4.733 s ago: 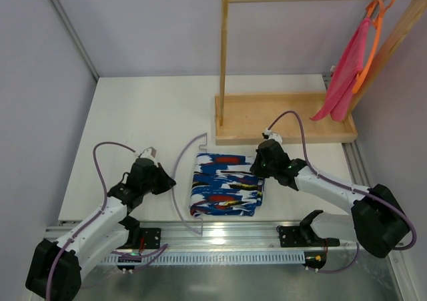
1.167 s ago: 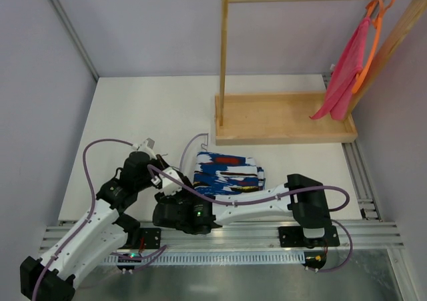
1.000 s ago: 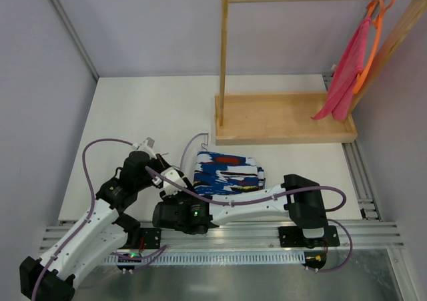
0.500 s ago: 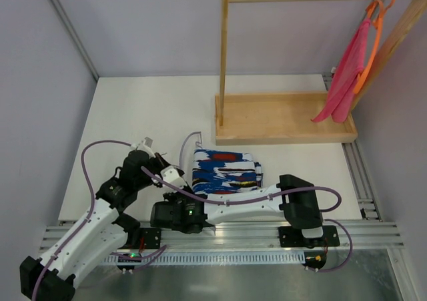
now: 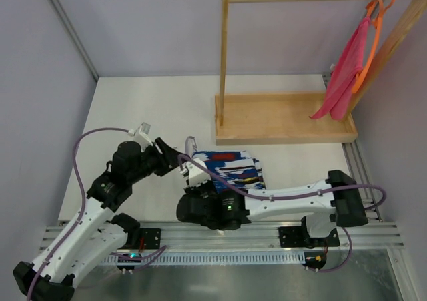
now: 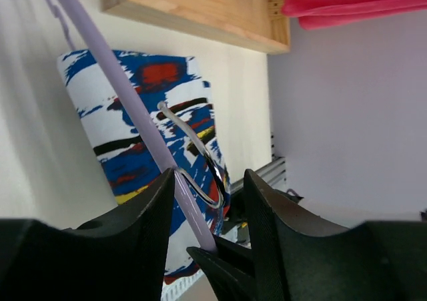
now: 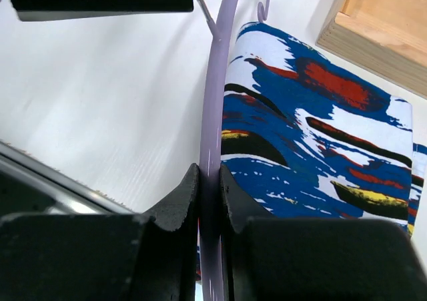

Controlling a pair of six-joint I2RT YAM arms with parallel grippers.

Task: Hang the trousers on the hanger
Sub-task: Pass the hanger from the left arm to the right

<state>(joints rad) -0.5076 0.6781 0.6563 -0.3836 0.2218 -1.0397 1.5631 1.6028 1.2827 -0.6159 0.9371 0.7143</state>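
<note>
A wooden rack (image 5: 283, 117) stands on the white table (image 5: 153, 107), far right — an orange hanger (image 5: 375, 37) hangs at its rail's right end, a pink cloth (image 5: 347, 71) draped on it.

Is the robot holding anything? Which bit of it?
Yes: the right fingers pinch the hanger by its lavender bar. The left fingers stand open around it, not gripping.

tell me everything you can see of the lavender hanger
The hanger is a thin, pale lavender plastic rod with a silver metal hook curving off it. The right gripper is shut on one straight stretch of it. The left gripper has its jaws open around the rod by the hook. The rod runs along the edge of the folded trousers, over the white table; whether it touches either is unclear.
</note>
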